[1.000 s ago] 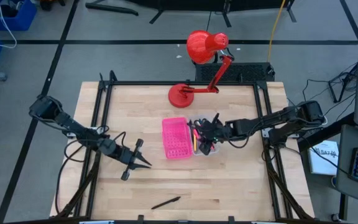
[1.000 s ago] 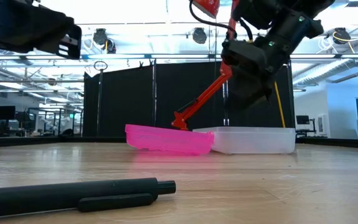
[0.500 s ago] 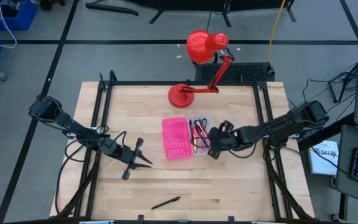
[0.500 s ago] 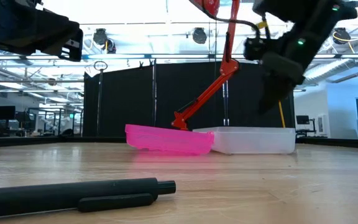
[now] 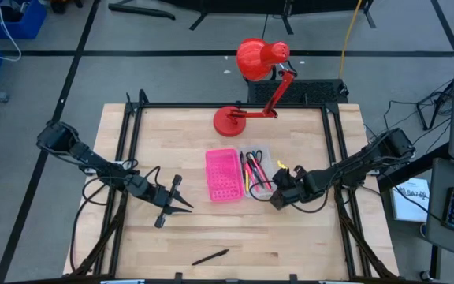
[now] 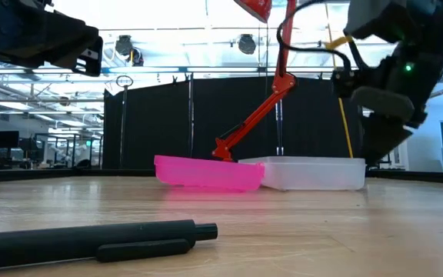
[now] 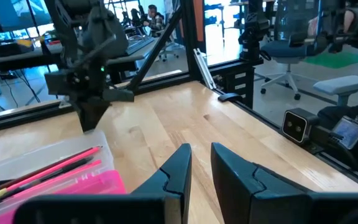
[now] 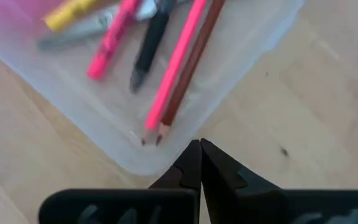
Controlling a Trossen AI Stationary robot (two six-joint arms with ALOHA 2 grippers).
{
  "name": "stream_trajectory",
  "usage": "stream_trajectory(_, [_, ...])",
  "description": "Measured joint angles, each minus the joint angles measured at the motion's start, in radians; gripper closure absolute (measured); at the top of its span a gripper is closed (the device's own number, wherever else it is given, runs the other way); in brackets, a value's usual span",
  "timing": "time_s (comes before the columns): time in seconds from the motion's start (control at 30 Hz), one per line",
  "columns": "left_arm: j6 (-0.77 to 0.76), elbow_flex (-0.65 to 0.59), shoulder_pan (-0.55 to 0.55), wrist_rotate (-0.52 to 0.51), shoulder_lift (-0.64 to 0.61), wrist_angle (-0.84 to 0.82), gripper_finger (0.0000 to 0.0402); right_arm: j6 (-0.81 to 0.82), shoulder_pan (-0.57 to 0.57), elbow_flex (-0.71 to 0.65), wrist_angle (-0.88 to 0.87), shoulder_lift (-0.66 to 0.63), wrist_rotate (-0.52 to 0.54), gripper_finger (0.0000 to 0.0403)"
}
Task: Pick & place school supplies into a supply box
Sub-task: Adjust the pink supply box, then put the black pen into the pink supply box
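The supply box lies at the table's middle, its pink half beside its clear half. Pink, yellow, black and brown pens and pencils lie in the clear half. A black pen rests flat near the table's front edge. My right gripper is shut and holds nothing, just off the clear half's near right corner. My left gripper hovers left of the pink half, its fingers a little apart with nothing between them.
A red desk lamp stands with its round base on the table's far side, behind the box. A black frame runs along the table's edges. Bare wood lies between the box and the black pen.
My right gripper has drawn back from over the clear half toward the table's right and near edges, and its fingers have come together. The pens and pencils stay in the clear half. The black pen has not moved.
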Motion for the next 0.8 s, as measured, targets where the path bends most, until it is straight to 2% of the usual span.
stream_trajectory(0.2, [0.000, 0.000, 0.000, 0.000, 0.000, 0.004, 0.0332, 0.019, 0.006, -0.055, 0.118, 0.014, -0.047, 0.0403])
stream_trajectory(0.47, [0.005, 0.000, 0.000, 0.000, 0.000, 0.003, 0.0332, 0.002, 0.032, -0.056, 0.224, 0.014, -0.077, 0.0403])
stream_trajectory(0.67, [-0.008, 0.000, 0.000, 0.000, 0.000, 0.003, 0.0332, 0.000, 0.032, -0.056, 0.158, -0.004, -0.073, 0.0403])
stream_trajectory(0.8, [-0.026, 0.000, 0.000, 0.000, 0.000, 0.003, 0.0332, -0.028, 0.027, -0.045, 0.050, -0.063, -0.072, 0.0403])
